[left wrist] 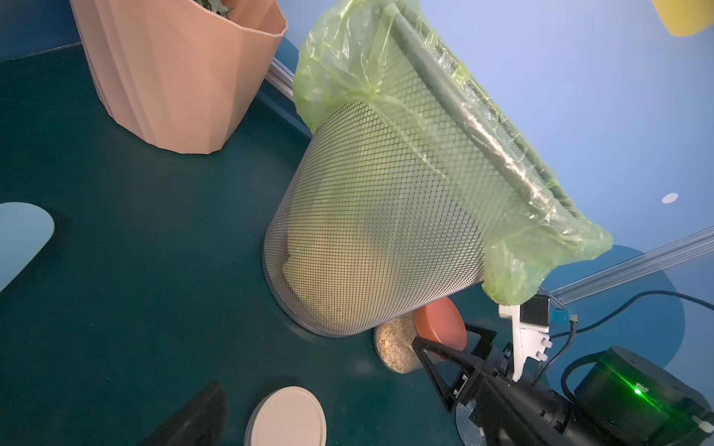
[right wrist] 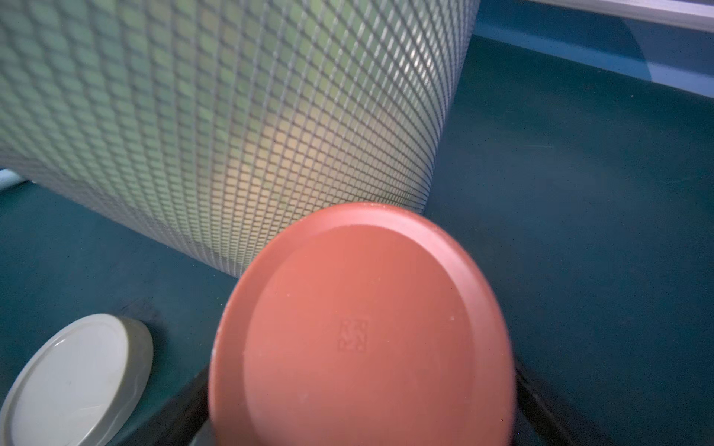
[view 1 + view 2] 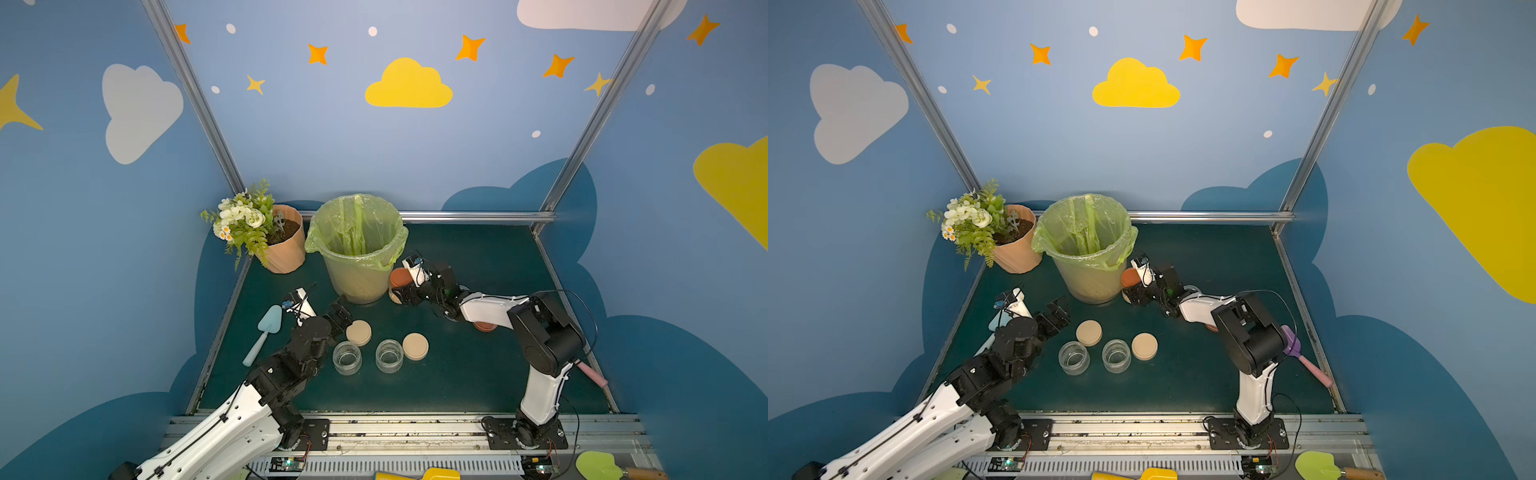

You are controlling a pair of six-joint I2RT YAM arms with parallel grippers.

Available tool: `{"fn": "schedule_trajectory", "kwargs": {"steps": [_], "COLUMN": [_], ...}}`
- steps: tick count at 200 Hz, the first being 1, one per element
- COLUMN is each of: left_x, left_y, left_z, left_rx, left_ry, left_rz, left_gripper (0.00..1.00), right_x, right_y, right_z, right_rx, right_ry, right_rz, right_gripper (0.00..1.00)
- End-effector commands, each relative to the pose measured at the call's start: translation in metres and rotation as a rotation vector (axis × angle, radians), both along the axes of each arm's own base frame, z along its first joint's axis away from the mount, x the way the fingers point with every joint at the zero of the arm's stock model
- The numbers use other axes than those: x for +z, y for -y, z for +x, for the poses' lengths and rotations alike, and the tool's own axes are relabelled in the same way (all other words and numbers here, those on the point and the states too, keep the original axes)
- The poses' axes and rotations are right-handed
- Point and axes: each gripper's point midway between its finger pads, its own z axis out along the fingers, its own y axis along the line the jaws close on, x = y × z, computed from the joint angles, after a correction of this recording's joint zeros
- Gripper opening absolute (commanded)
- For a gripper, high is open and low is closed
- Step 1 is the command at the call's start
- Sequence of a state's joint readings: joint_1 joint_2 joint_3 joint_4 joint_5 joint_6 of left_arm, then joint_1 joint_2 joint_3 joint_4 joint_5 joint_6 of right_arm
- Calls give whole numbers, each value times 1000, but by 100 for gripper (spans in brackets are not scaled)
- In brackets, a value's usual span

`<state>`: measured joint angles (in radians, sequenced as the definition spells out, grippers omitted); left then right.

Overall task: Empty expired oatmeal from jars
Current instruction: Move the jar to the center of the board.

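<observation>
Two near jars (image 3: 347, 357) emptied, left gripper (image 3: 344, 314) spread idle, right gripper (image 3: 402, 286) clamped on the rust lid (image 2: 363, 328) of a full jar (image 1: 394, 347) by the bin (image 3: 357, 249); two to go, I'd say.

White-shelled arms (image 3: 490, 309) — black joints, black cables.

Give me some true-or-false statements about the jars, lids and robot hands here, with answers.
1. The two front glass jars are empty. True.
2. Both beige lids sit on jars. False: they lie on the table beside the jars.
3. The left gripper holds a lid. False: it is open and empty.
4. The right gripper grips a rust-orange lid beside the mesh bin. True.
5. The jar at that lid holds oatmeal. True.
</observation>
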<state>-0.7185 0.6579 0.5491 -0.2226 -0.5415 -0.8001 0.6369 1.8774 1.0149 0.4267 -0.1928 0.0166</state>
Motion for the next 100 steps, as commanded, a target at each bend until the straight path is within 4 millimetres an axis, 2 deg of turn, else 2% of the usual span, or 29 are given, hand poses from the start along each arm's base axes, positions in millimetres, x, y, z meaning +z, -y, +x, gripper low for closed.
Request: {"fn": "schedule_trajectory", "kwargs": {"steps": [1, 57, 100], "left_x": [2, 3, 4], "left_y": [2, 10, 15], "left_z": [2, 3, 3], "left_rx": [-16, -51, -96], "left_ry": [5, -5, -4], "left_rz": [9, 18, 43], "left_gripper": [100, 100, 100], "right_x": [10, 9, 9], "right_y": [-10, -32, -40], "right_z": [-2, 0, 2], "right_rx": [50, 123, 129], "right_ry": [21, -43, -42], "right_rz": [44, 69, 85], "right_gripper": [90, 89, 92]}}
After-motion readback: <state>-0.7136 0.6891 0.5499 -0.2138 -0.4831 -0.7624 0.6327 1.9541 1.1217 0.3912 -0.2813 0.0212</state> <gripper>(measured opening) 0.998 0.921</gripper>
